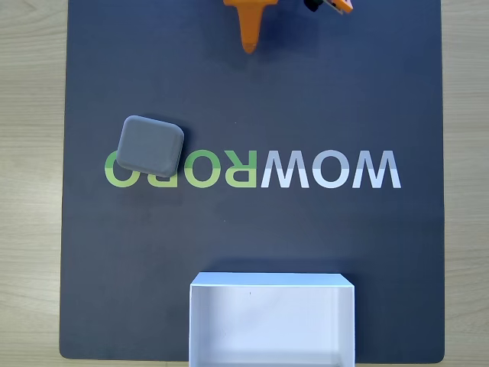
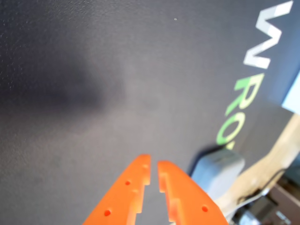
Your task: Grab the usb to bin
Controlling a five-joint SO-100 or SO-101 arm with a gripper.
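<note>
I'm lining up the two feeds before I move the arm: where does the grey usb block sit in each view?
Fixed view: the usb lies left of centre on the dark mat, over the green end of the WOWROBO lettering.
Wrist view: the usb sits at lower right, just right of the orange gripper, partly hidden by it.
Shared landmark: the green letters right beside the block.

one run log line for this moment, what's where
gripper: nearly shut, empty, above mat | usb: on mat over the green letters, untouched | bin: at near mat edge, nothing visible inside
</note>
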